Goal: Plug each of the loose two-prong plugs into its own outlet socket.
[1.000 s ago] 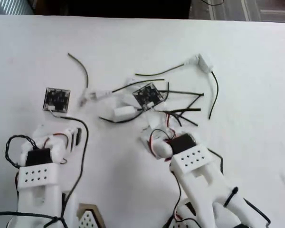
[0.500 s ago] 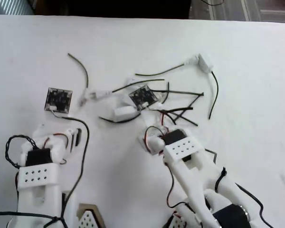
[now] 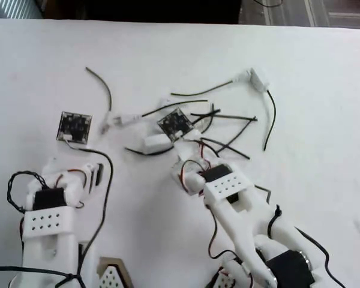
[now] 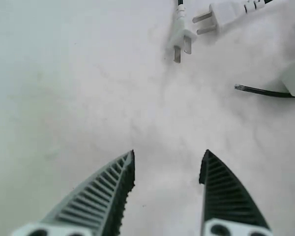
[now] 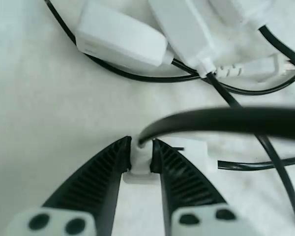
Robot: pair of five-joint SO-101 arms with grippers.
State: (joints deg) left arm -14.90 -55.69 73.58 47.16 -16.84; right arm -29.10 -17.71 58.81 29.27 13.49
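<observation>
At the right end effector (image 5: 140, 157): two dark ribbed fingers (image 5: 105, 172) pressed onto a small white plug (image 5: 140, 169), pinching it from both sides low over the white worktop (image 5: 34, 108). Right at the plug's far end, a thick black cord (image 5: 226, 120) curving off sideways. Just beyond, counting two white outlet sockets: a broad one (image 5: 120, 42) and a narrower one (image 5: 184, 29), lying side by side with thin black leads running under and past them. At the left end effector (image 4: 167, 169): fingers spread wide, gripping nothing, hanging over bare worktop. Farther out from it, two loose two-prong plugs, a first plug (image 4: 181, 39) and a second plug (image 4: 221, 14), lying flat and near each other, prongs bare and neither seated in anything. From the high view, counting two black square circuit boards: a left board carried on the left arm, and a middle board carried on the right arm, over the tangle of short black cords. Between the two boards, the pair of bare-pronged plugs. Well apart toward the far right, one more white far plug (image 3: 258, 78) already joined to a white outlet socket, a black lead running from each.
</observation>
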